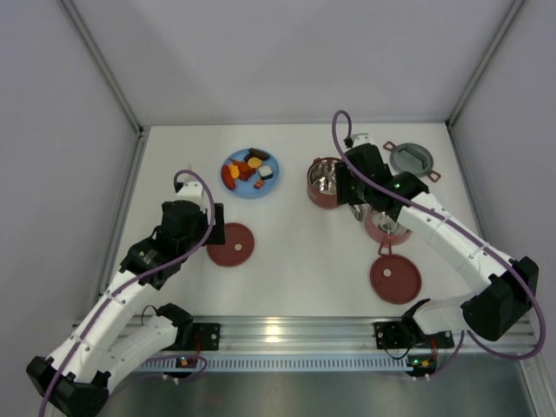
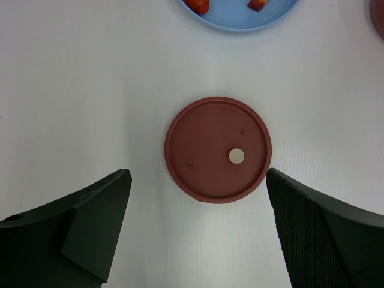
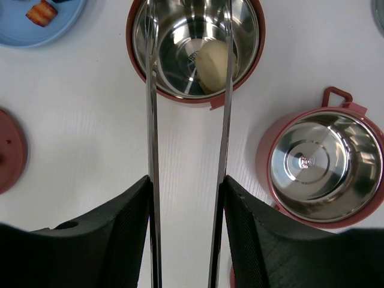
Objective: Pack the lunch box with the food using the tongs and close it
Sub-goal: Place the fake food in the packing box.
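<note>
Left claw [image 2: 195, 198] spread wide, aimed slantwise down at the desk [image 2: 72, 90], with the left arm sloping from its base toward the left middle of the desk. Directly below, framed by the two fingers: one flat dark-red disc lid [image 2: 210, 144] with a pale round dot on its face. Beyond it, one light-blue plate [image 2: 234, 18] carrying the food [image 1: 252, 169], several small orange, brown, black and white pieces, exact count unclear. Right of the plate, first bowl [image 3: 180, 54] of two, dark red outside and steel inside, with one cream piece [image 3: 213, 60] lying in it. Right claw [image 3: 187, 192] pinching the tongs [image 3: 152, 132], one slim arm against each finger, tips parted over that bowl, right tip beside the cream piece. Right arm folded at the elbow, forearm leaning back and to the left. Just right, second bowl [image 3: 324, 162], bare steel floor, loop on the rim, centre stamp too small to read. Nearer the bases, second disc lid [image 1: 395, 280]. Back right, one grey two-eared cover [image 1: 410, 159].
</note>
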Tool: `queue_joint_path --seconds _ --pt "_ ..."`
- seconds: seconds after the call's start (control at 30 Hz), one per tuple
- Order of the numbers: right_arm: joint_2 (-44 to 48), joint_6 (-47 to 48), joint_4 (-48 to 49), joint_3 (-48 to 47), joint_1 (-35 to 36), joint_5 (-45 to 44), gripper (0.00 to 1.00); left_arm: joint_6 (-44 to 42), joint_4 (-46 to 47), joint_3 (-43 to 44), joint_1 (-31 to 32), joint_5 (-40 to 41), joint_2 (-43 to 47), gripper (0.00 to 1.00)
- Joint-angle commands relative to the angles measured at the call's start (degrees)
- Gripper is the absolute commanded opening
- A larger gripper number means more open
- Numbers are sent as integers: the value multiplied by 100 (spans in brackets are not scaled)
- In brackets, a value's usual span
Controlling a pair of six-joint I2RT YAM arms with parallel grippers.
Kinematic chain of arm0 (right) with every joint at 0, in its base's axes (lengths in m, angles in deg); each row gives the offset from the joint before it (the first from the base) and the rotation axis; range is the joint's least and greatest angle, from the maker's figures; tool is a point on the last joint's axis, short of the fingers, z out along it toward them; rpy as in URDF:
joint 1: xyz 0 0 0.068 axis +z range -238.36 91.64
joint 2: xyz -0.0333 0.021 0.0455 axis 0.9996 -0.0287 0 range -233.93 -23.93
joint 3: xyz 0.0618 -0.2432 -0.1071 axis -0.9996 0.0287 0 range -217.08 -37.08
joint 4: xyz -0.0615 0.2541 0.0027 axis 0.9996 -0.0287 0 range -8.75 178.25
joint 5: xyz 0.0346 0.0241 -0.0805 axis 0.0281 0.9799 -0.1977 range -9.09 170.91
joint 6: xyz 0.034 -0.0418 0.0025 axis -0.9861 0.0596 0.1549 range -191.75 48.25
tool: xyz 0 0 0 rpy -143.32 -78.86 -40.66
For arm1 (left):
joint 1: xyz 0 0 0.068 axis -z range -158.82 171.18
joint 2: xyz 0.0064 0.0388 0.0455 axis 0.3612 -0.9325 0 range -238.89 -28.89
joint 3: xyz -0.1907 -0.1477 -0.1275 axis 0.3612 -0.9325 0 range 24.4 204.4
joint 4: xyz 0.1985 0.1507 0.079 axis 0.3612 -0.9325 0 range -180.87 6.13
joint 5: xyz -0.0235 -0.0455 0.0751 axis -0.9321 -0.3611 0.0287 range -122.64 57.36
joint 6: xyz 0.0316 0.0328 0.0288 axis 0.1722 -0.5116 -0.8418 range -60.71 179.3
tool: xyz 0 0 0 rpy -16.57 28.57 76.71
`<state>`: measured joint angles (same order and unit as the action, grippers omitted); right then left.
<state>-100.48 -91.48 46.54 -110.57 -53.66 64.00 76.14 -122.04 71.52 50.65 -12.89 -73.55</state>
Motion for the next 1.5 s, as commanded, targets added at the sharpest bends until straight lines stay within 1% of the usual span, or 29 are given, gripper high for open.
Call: queue_joint_path --seconds 0.0,0.17,0.37,0.5,0.8,0.93,1.3,1.47 --pt "88 -31 339 -103 -95 -129 49 39 82 -27 15 -32 10 99" --pt "-8 30 269 -341 -77 -24 49 39 82 -27 15 -32 2 99" --pt "-404 118 32 -1184 195 -23 49 47 91 -27 15 -24 2 99" --pt "-947 153 -109 -1938 450 3 49 47 91 -27 23 -6 2 99" --pt "-1968 223 -162 -2801 872 82 49 47 91 -35 23 -15 -16 99" --pt "-2118 215 -162 -2864 951 73 48 47 82 -27 15 -15 -16 99" --pt "-1538 250 -39 -2161 960 -67 48 47 82 -27 15 -32 2 99" --pt "-1617 268 -74 -2230 969 -85 48 47 91 -35 15 -41 2 99"
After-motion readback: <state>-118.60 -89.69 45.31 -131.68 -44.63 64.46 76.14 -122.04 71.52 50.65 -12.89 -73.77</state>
